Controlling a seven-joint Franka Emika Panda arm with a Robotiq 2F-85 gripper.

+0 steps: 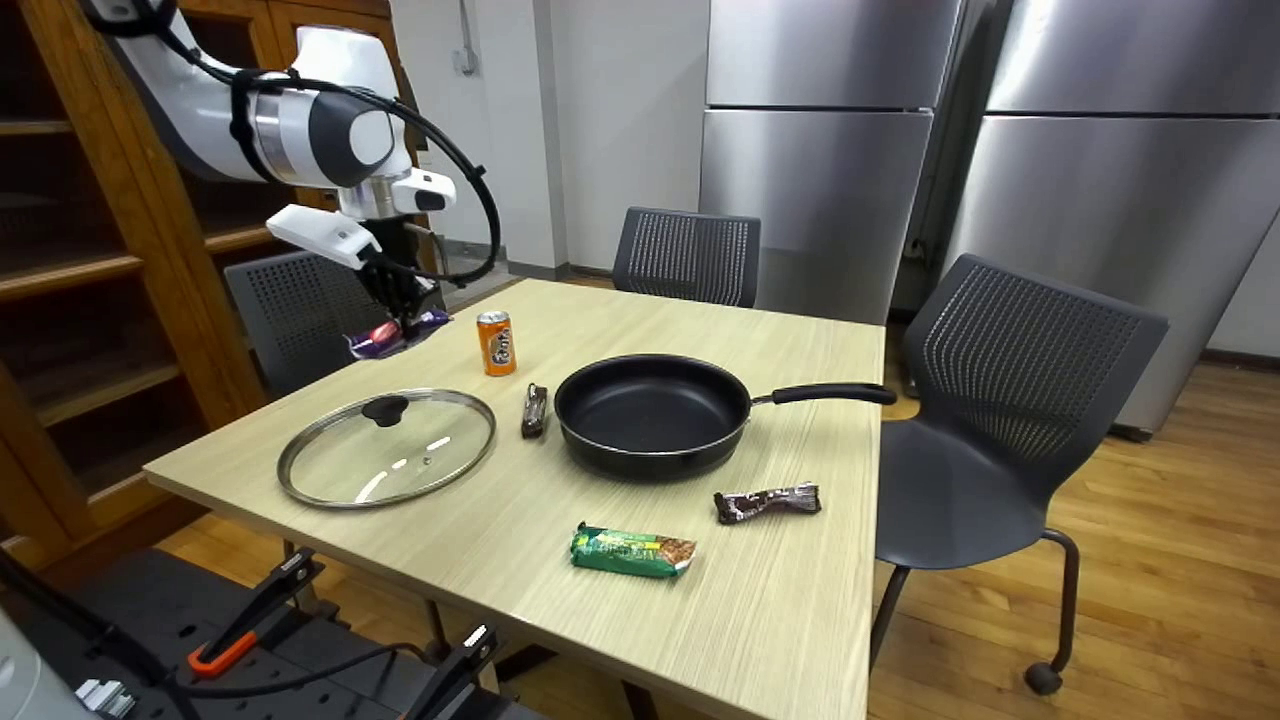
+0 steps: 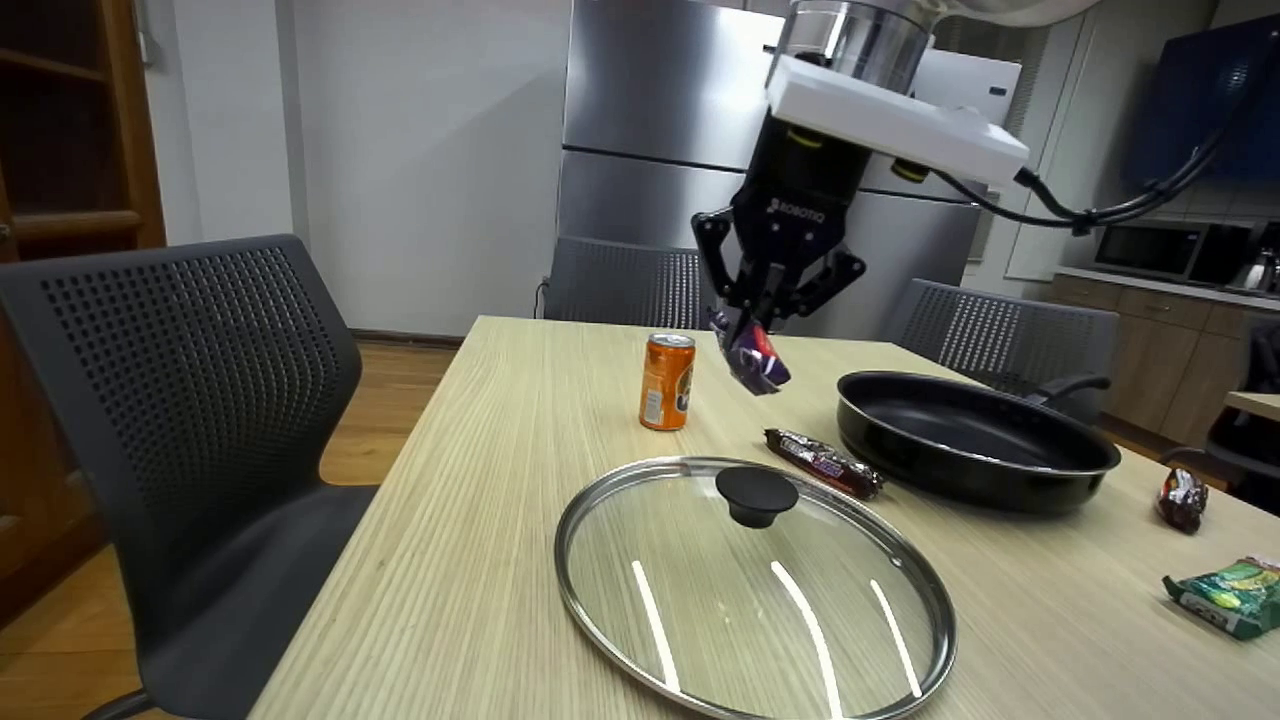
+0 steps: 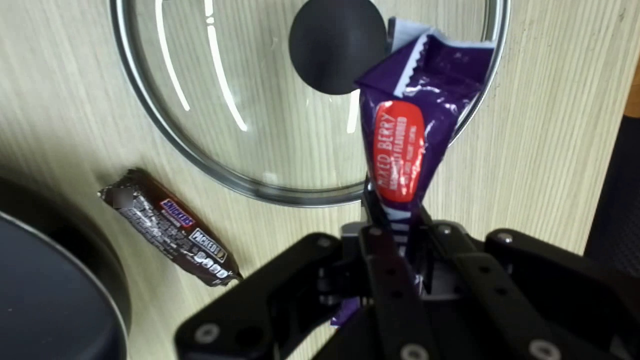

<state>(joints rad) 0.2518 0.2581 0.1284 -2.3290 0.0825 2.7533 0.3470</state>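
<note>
My gripper (image 1: 404,318) is shut on a purple snack bar (image 1: 374,343) with a red "Mixed Berry" label. The bar also shows in an exterior view (image 2: 760,364) and in the wrist view (image 3: 400,145). It is held above the table, pinched around its middle, with its ends sticking out on both sides; the fingers hide its middle. An orange soda can (image 1: 496,344) stands upright on the table near the gripper. A glass lid (image 2: 745,600) with a black knob lies on the table. A brown Snickers bar (image 3: 175,230) lies between the lid and a black frying pan (image 1: 650,455).
A second brown wrapped bar (image 1: 768,502) and a green packet (image 1: 632,552) lie on the table (image 1: 800,620) near the pan. The pan's handle (image 1: 825,393) points away from the lid. Dark chairs (image 1: 1000,430) stand around the table. Black clamps (image 1: 270,600) sit beside its edge.
</note>
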